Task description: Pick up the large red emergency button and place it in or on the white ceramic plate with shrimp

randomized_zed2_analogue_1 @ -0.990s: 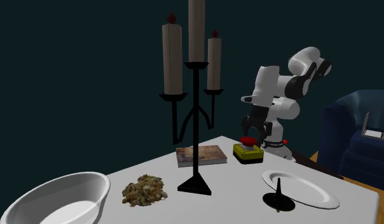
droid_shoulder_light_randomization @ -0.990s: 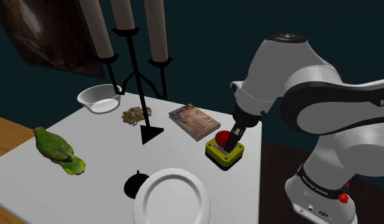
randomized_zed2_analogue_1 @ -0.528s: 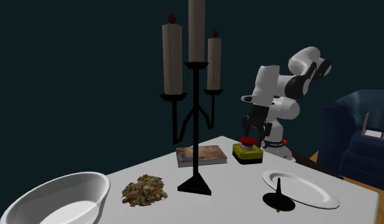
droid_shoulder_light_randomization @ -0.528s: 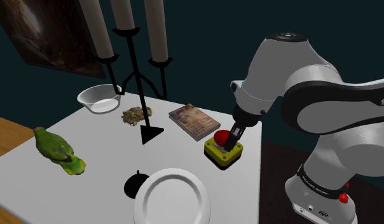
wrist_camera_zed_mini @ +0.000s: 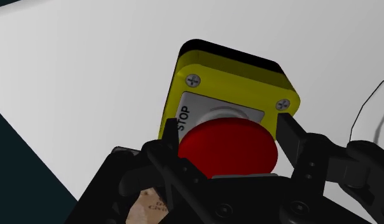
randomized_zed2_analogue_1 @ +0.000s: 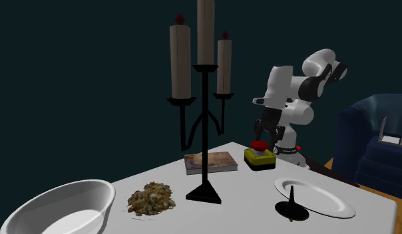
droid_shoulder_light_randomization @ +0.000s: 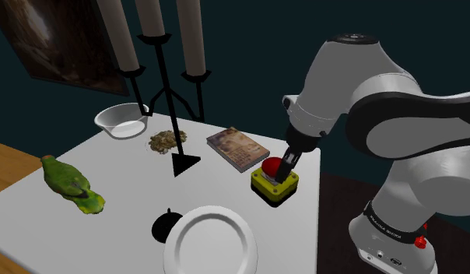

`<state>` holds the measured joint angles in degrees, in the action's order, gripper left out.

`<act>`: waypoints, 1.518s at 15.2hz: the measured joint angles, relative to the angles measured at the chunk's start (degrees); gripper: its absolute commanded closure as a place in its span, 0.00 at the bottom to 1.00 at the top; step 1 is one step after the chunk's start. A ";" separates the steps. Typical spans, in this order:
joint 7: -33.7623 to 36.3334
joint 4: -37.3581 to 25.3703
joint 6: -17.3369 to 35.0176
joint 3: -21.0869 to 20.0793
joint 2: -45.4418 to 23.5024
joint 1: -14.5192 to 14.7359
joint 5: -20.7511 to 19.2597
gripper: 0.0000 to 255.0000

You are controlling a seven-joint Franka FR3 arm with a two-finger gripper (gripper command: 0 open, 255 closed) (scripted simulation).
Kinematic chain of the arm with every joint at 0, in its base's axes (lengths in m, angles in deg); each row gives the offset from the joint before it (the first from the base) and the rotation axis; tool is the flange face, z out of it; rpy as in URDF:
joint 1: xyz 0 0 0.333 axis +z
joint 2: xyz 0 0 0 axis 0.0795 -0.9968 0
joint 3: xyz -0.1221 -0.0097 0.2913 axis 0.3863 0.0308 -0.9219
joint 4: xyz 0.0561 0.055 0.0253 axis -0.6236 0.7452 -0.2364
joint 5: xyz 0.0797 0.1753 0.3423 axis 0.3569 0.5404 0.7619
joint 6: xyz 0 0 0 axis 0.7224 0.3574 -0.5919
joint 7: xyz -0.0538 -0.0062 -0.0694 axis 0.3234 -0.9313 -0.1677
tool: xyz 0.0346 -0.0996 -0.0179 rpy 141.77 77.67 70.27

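Black two-finger hand [droid_shoulder_light_randomization: 281, 168] clamps narrow on the large red dome button with yellow box [wrist_camera_zed_mini: 226, 143]. Elbow sits about as high as a second ago. The box still rests near the white tabletop [droid_shoulder_light_randomization: 124, 183] edge, so the lift is likely starting. Plain white round plate [droid_shoulder_light_randomization: 210, 241] lies nearby.

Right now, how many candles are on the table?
3, all on the black candelabra: the tall middle candle, the left candle and the right candle, as the second exterior view shows them. None appears hidden.
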<state>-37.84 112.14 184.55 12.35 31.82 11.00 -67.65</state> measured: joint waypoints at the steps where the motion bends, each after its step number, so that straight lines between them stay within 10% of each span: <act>1: 0.02 -0.55 -0.99 0.26 0.40 -0.11 -0.27 1.00; 18: -0.46 -11.66 -15.23 4.73 3.71 -2.42 -4.67 1.00; 23: -1.24 -18.30 -10.79 3.83 -7.14 -6.15 -6.11 1.00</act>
<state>-39.08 93.84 173.77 16.17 24.68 4.85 -73.76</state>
